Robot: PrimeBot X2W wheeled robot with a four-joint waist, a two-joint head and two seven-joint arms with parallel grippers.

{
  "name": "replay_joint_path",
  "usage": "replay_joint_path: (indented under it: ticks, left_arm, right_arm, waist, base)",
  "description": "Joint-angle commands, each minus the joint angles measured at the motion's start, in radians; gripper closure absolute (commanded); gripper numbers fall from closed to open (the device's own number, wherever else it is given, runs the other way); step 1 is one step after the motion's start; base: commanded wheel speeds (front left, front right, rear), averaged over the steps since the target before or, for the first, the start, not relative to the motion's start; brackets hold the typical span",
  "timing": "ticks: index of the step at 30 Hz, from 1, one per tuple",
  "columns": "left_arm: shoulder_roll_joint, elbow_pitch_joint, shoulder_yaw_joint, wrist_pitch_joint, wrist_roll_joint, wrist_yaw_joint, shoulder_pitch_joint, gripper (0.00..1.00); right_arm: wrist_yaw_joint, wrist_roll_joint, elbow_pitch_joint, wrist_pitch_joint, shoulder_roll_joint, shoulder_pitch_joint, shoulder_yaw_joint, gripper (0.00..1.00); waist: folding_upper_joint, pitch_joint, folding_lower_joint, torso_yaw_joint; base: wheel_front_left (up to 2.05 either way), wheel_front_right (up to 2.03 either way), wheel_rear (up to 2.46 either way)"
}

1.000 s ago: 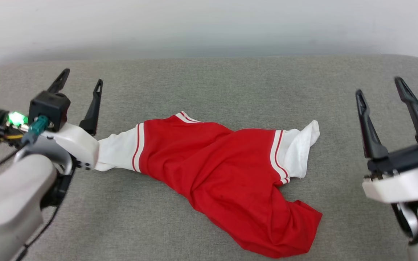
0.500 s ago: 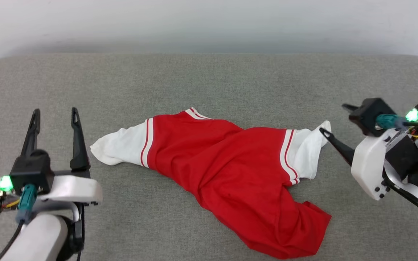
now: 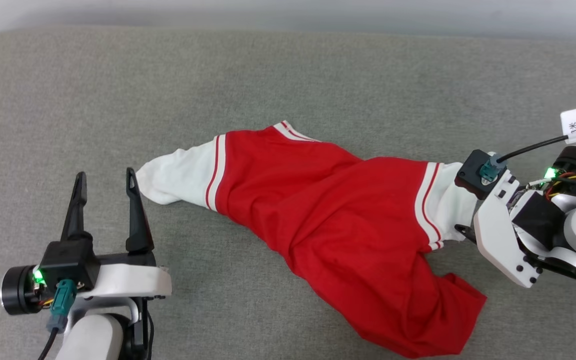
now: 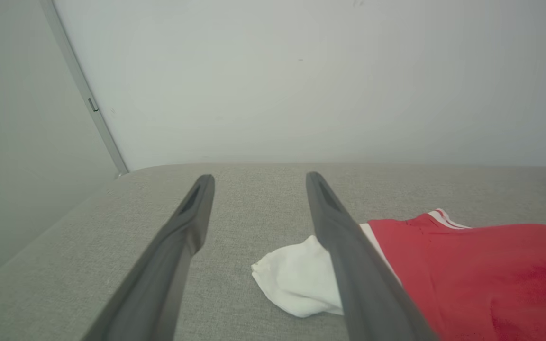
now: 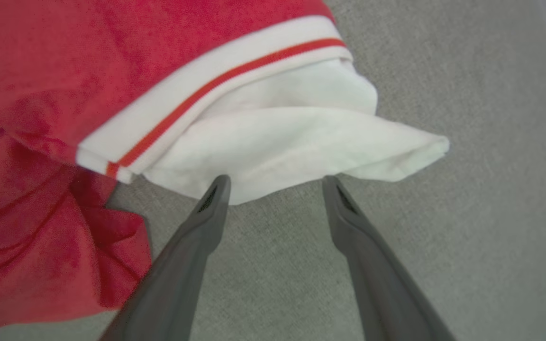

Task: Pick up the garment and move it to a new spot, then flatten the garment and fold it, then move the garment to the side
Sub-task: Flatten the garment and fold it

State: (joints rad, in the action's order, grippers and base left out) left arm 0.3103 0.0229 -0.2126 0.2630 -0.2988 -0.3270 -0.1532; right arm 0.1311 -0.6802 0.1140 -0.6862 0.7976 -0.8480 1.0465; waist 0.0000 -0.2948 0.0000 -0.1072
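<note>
Red garment [image 3: 333,210] lies crumpled across the desk's [image 3: 118,75] middle, unheld. Right gripper [image 5: 275,182] hangs at the right sleeve [image 5: 301,132], left gripper [image 3: 105,174] beside the left sleeve [image 3: 178,172], both jaws wide and empty. Pickup step, I judge: each must close on fabric.

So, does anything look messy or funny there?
Yes: the red shirt lies crumpled and twisted slantwise on the grey cushion, one white sleeve bunched up just before the open right pincer. Nothing looks torn.

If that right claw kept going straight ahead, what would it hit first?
Probably the white sleeve of the garment: the right gripper, open, aims at its near edge, though depth is unclear.
</note>
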Motion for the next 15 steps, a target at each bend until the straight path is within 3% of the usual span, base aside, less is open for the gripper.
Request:
replay_joint_path:
  ticks: [1, 11, 12, 13, 14, 15]
  left_arm:
    - [-0.008, -0.004, 0.010, 0.002, 0.010, 0.010, -0.018, 0.00]
    - [-0.124, -0.036, 0.107, 0.002, 0.108, 0.130, -0.053, 0.00]
    - [-0.131, -0.038, 0.118, 0.002, 0.116, 0.137, -0.050, 0.00]
    - [-0.137, -0.041, 0.127, 0.002, 0.123, 0.144, -0.045, 0.00]
    - [-0.142, -0.045, 0.139, 0.002, 0.130, 0.150, -0.036, 0.00]
    - [-0.149, -0.049, 0.150, 0.002, 0.134, 0.157, -0.029, 0.00]
  right_arm:
    - [-0.001, -0.007, 0.011, 0.006, -0.010, -0.016, 0.011, 0.00]
    - [-0.001, -0.070, 0.160, 0.070, -0.050, -0.041, 0.189, 0.00]
    - [-0.001, -0.074, 0.162, 0.087, -0.051, -0.046, 0.197, 0.14]
    - [-0.001, -0.077, 0.166, 0.107, -0.051, -0.055, 0.200, 0.78]
    - [-0.001, -0.087, 0.168, 0.122, -0.051, -0.062, 0.202, 0.99]
    - [-0.001, -0.096, 0.167, 0.136, -0.050, -0.069, 0.203, 1.00]
  waist:
    - [0.0000, -0.028, 0.0000, -0.020]
    - [0.0000, -0.084, 0.0000, -0.051]
    - [0.0000, -0.081, 0.0000, -0.049]
    - [0.0000, -0.075, 0.0000, -0.045]
    - [0.0000, -0.067, 0.0000, -0.040]
    - [0.0000, -0.058, 0.0000, -0.034]
  base:
    - [0.00, 0.00, 0.00]
    - [0.00, 0.00, 0.00]
    - [0.00, 0.00, 0.00]
    - [0.00, 0.00, 0.00]
    - [0.00, 0.00, 0.00]
    - [0.00, 0.00, 0.00]
